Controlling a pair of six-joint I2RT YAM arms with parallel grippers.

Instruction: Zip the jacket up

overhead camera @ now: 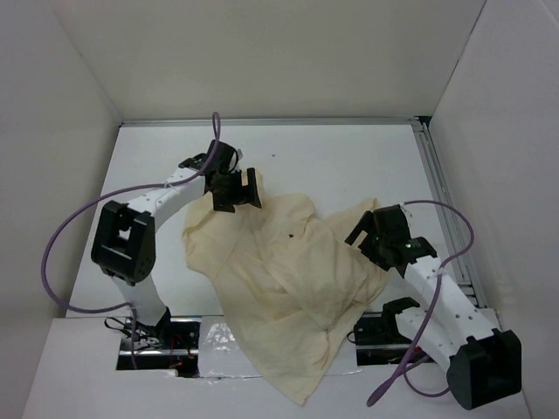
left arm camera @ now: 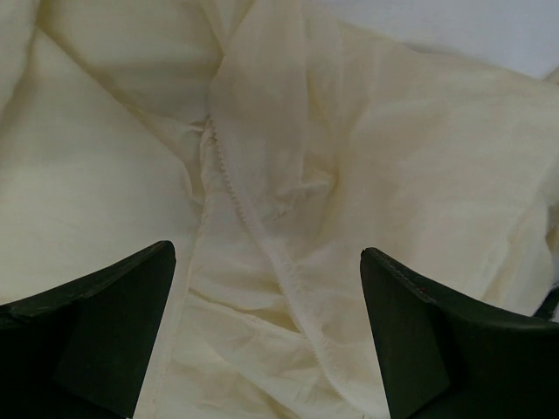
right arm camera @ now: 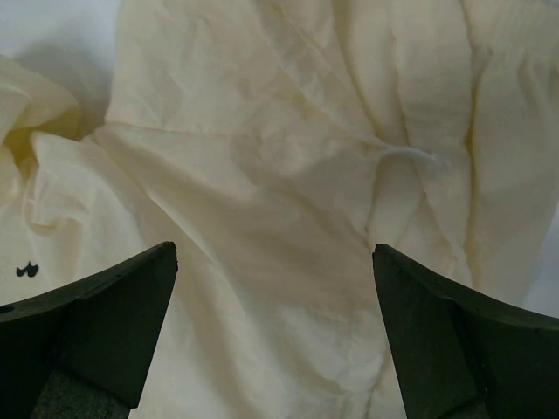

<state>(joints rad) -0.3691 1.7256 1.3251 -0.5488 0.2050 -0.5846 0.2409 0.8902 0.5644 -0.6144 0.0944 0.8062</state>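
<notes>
I am looking down on the white table (overhead camera: 349,157), and the jacket (overhead camera: 279,288) is lying crumpled across its middle, its lower end spilling over the near edge between the two arm bases. It is a large, pale cream garment. I am judging it to be light, limp and thin, so it is likely to bunch up and slide over the smooth table rather than hold any shape when pulled. Pinching a single layer is going to be the hard part.

The left gripper (overhead camera: 238,196) is hovering over the jacket's far left corner with its fingers spread wide and holding nothing. The right gripper (overhead camera: 367,234) is hanging over the right edge of the cloth, equally wide and empty.

Through the left wrist camera I am seeing a narrow ridged edge (left arm camera: 253,227) running between the fingers. I am reading it as a stitched seam. That reinforced strip is looking like the firmest place to take hold.

The right wrist view is showing a short white thread (right arm camera: 410,154) and a tiny dark spot (right arm camera: 26,271) on the cloth.
</notes>
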